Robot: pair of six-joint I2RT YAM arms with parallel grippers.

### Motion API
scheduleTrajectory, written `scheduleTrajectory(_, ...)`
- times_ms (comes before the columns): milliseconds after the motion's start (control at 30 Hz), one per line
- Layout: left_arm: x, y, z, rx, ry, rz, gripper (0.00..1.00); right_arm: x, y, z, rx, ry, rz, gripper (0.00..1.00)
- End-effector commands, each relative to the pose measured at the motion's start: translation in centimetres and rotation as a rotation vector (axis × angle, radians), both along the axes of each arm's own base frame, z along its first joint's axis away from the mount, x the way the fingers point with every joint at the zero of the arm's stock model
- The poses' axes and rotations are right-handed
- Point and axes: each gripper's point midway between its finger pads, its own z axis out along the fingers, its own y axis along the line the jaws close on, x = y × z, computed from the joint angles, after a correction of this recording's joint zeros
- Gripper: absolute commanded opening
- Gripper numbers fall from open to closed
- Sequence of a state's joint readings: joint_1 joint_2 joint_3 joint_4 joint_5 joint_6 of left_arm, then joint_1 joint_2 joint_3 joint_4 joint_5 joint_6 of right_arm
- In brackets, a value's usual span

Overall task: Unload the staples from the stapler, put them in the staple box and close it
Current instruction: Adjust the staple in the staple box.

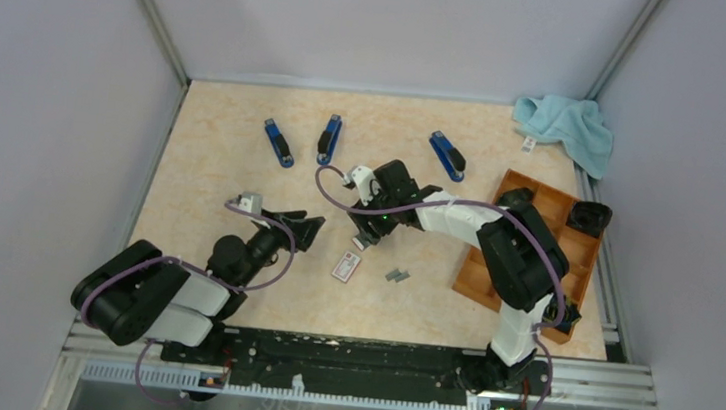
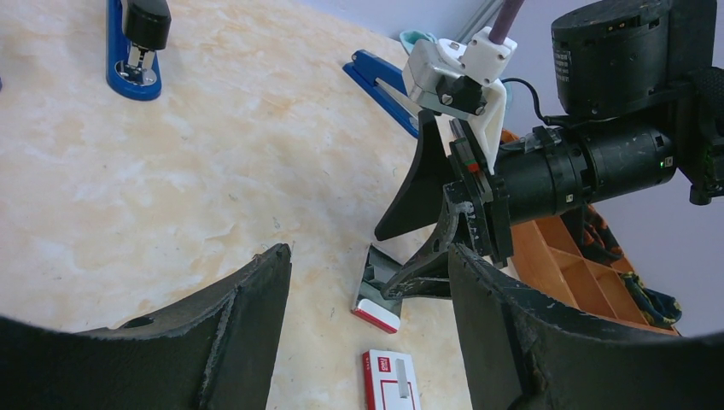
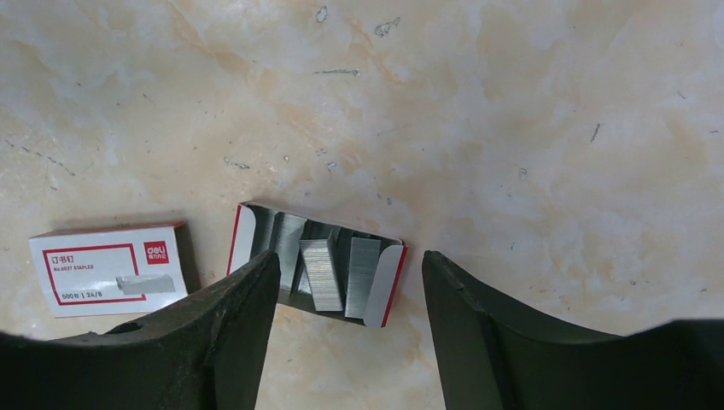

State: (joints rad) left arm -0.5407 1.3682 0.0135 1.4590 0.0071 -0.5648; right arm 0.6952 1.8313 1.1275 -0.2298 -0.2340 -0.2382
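1. From above we take in the whole layout. 3 blue staplers lie in a row toward the far wall, well apart from both arms. A teal cloth fills the far right corner, and a wooden tray runs along the right edge. The staples, small grey strips, lie loose on the table between the tray and a white box. The right gripper hangs just beyond the box, and the left gripper is further left. Bare tabletop separates the staplers from the arms.
2. In the left wrist view, the left gripper has its jaws spread with nothing between them. Directly ahead, the right gripper points down over an open drawer and blocks the way to the tray. 2 staplers show beyond.
3. Only the right wrist view looks into the drawer, which is packed with staple strips. The right gripper has its jaws wide above the drawer and holds nothing. The white box lies to the left, apart.
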Motion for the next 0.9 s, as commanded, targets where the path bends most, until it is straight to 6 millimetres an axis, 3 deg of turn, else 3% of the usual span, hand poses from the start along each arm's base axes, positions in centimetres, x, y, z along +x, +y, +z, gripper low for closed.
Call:
scheduleTrajectory(0,-1.52,1.0,-1.01,-0.003,0.01,0.001,0.74,1.4,0.75,1.23,0.051,-0.014,-0.019,0.62)
scheduleTrajectory(867,-1.5,0.82,-1.0,-0.001,0.01,-0.007,0.74,2.24,-0.22,1.93,0.085,-0.001,-0.06,0.41)
